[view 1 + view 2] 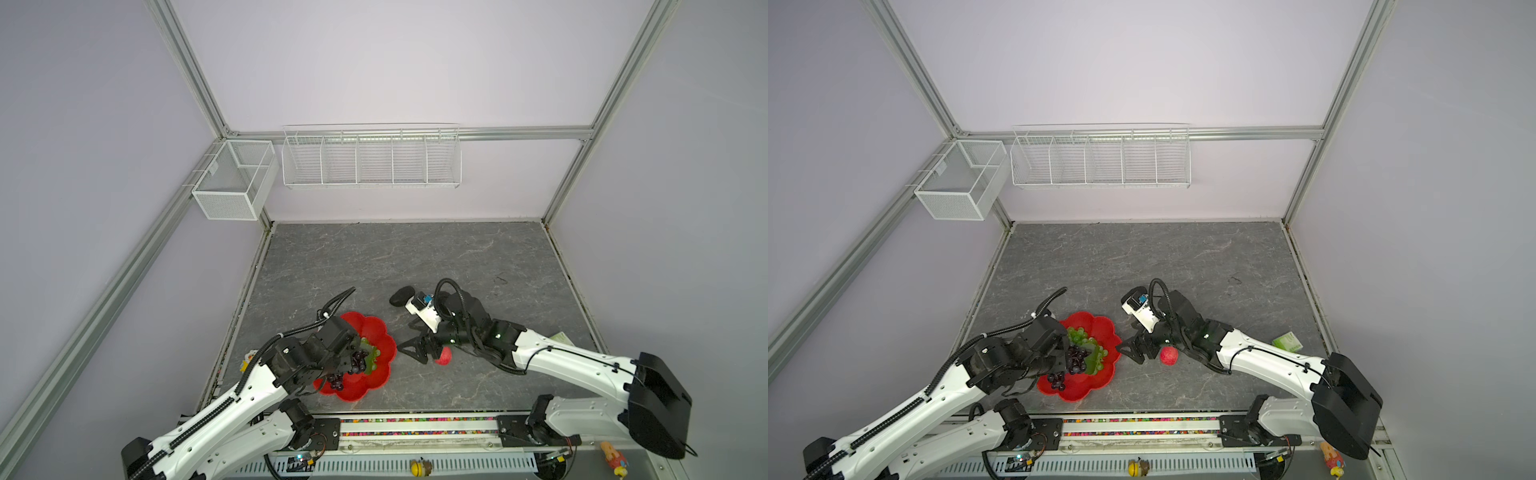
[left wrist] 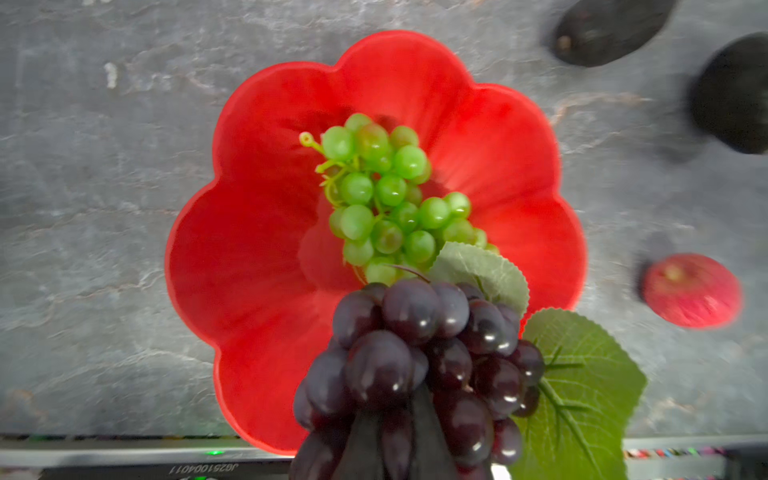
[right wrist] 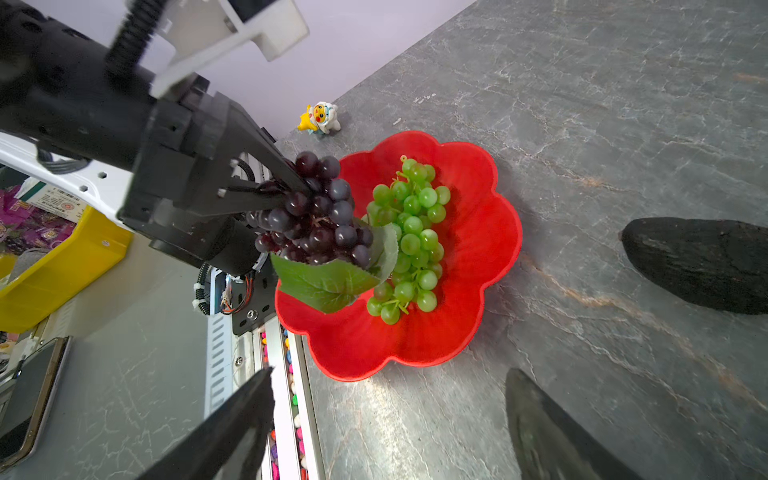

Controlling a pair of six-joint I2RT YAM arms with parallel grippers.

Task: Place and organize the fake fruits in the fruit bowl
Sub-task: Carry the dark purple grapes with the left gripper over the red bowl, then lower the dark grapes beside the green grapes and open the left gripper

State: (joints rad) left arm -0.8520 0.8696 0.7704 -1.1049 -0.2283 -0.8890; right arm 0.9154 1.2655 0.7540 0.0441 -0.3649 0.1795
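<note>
In both top views the left fingers (image 1: 1064, 356) are clamped on the dark purple grape bunch (image 1: 1077, 360), which hangs over the near-left part of the red fruit bowl (image 1: 376, 332). The green grape bunch (image 1: 370, 354) lies inside the bowl. The bowl sits close to the front rail (image 1: 415, 428), and grey tabletop (image 1: 415, 257) runs wide behind it to the back wall. The right fingers (image 1: 409, 345) are spread and hold nothing, just beside the red-pink fruit (image 1: 444, 356). An avocado (image 1: 401, 296) lies farther back.

From the left wrist, the purple bunch and its leaf (image 2: 582, 382) overhang the bowl's rim. A second avocado (image 2: 735, 95) lies outside the bowl. A flipped code (image 2: 203, 468) seems to read J0251004011.

From the right wrist, those fingers stand wide apart. The barcode label (image 3: 54, 199) is too small to read, and a toy figure (image 3: 320, 117) stands beyond the bowl.
</note>
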